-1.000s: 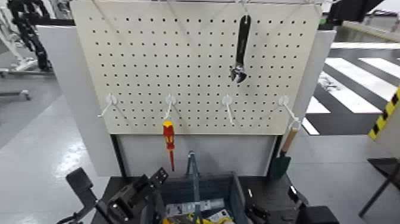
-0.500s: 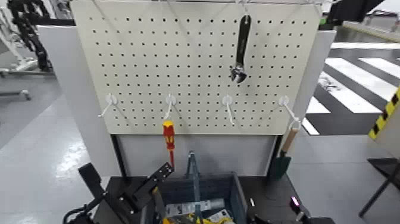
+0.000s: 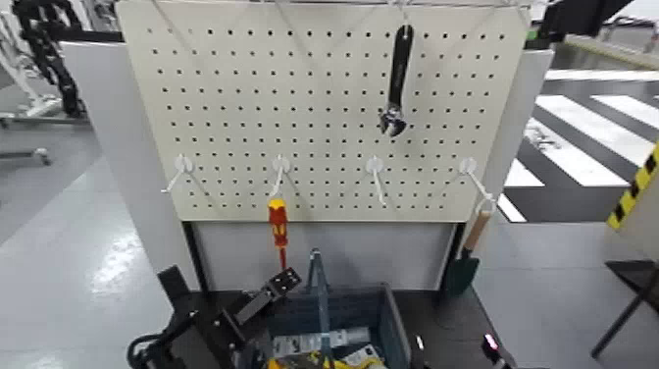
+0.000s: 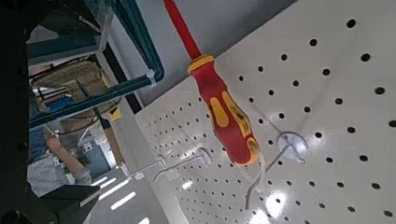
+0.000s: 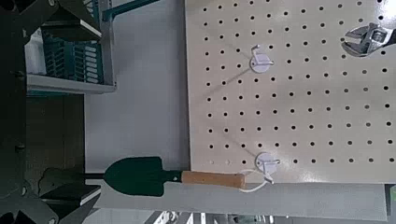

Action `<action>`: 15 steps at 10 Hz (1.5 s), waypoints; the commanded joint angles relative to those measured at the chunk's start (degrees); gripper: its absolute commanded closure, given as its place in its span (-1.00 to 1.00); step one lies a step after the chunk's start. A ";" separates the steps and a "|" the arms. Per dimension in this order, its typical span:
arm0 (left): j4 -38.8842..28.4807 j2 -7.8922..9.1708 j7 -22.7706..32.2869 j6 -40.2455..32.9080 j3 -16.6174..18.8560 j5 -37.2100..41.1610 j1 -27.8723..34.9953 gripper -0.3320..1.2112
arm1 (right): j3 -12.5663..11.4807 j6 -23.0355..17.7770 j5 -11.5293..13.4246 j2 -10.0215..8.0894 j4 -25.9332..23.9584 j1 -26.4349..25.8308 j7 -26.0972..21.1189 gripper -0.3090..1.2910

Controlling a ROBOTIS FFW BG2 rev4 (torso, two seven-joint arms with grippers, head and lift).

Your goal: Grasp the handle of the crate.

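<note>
The crate (image 3: 395, 329) sits on the dark table (image 3: 446, 319) at the lower centre of the frame in the head view. Its handle (image 3: 323, 306) rises upright from the middle of the crate and extends above the crate walls. A pale tube (image 3: 343, 338) and a yellow item (image 3: 369, 363) lie inside the crate; the exact type of the yellow item cannot be determined.

The left end effector (image 3: 228, 285) is at the lower left of the frame, at the left side of the crate. It is released: its fingers stand wide apart and grasp nothing. The finger nearer the handle is positioned just to the left of it, with a visible gap between the two in the head view. The handle is not grasped.

The right end effector (image 5: 70, 110) is to the right of the crate; only a small part of its assembly shows at the lower right of the head view. It is also released, with its fingers apart and nothing held between them.

The pegboard (image 3: 324, 108) occupies the upper centre of the frame, behind the crate. A black wrench (image 3: 397, 79) hangs from a hook at the upper right of the board. A red and yellow screwdriver (image 3: 278, 226) hangs from a lower hook, above the left part of the crate. A green trowel (image 3: 461, 273) with a wooden grip hangs from the lower right hook, to the right of the crate.
</note>
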 commanded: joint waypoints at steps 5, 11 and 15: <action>11.44 0.97 -3.24 9.35 -4.25 9.08 -8.51 -0.43 | -0.68 -0.70 -0.37 0.09 0.25 0.87 1.61 -0.43; 18.04 2.11 -5.00 12.60 -8.30 13.92 -14.32 -0.43 | -1.12 -3.51 -0.81 0.79 1.75 0.95 3.55 -0.43; 21.02 2.38 -4.91 14.27 -10.41 16.38 -16.51 -0.33 | -2.09 -3.42 -0.28 2.20 2.01 0.78 5.22 -0.43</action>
